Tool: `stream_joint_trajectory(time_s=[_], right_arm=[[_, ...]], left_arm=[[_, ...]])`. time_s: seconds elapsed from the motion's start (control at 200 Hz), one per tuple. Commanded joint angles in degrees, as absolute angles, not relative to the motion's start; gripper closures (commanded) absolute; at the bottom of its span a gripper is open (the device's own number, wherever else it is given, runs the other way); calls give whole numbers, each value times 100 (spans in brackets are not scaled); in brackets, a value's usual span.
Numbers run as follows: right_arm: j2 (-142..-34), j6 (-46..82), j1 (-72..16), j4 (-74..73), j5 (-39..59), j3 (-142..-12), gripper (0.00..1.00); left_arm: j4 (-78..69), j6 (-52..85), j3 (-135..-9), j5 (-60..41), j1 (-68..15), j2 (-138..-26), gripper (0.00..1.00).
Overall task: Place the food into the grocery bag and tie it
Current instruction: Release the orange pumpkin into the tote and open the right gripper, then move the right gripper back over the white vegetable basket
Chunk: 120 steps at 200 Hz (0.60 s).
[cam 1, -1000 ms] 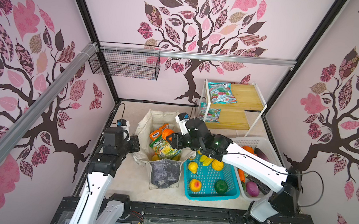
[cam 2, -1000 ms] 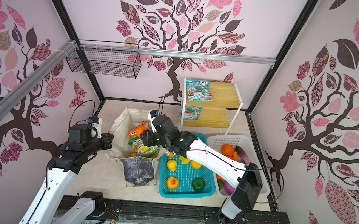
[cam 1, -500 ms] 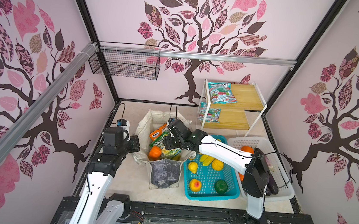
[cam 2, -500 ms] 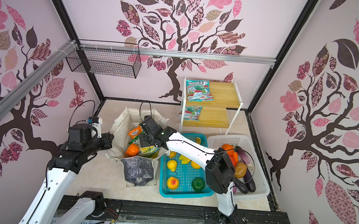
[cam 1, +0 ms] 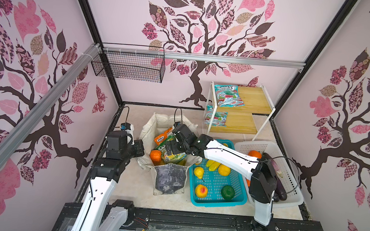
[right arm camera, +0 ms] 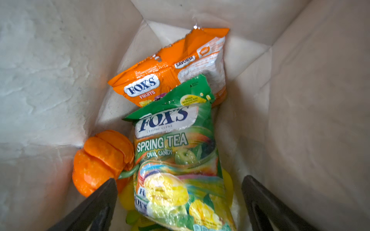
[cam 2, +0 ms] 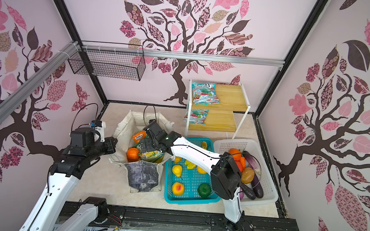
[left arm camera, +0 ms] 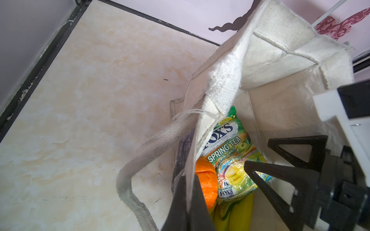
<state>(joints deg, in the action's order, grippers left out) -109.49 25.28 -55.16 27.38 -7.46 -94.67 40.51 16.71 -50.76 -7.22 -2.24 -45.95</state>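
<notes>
Bag (cam 1: 168,181) open and loaded.
Right gripper (right arm camera: 178,186), released, hangs above the green packet (cam 1: 174,155); orange (cam 1: 155,156) at its 9 o'clock, orange packet (cam 1: 161,137) at 11. Left gripper (left arm camera: 189,178) clenches the bag's 9 o'clock rim.

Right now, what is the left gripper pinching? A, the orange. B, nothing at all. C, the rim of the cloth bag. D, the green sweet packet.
C: in the left wrist view the left gripper is shut on the rim of the bag, while the orange and green packet lie loose inside.
</notes>
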Motion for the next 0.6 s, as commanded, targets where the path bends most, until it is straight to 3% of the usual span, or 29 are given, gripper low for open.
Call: stream_joint_trajectory(time_s=[0.0, 0.345, 0.595], right_arm=[[-9988, 2421, -5528, 2286, -938, -9072, 0], [-7905, 2382, -5527, 2013, -1423, -7784, 0], [-5998, 2215, -5375, 2003, -2726, -6743, 0]], left_arm=[[3895, 1670, -4941, -800, -208, -4605, 100], [3885, 1679, -4932, -804, -211, -4590, 100], [3881, 1679, -4939, -809, -209, -4603, 100]])
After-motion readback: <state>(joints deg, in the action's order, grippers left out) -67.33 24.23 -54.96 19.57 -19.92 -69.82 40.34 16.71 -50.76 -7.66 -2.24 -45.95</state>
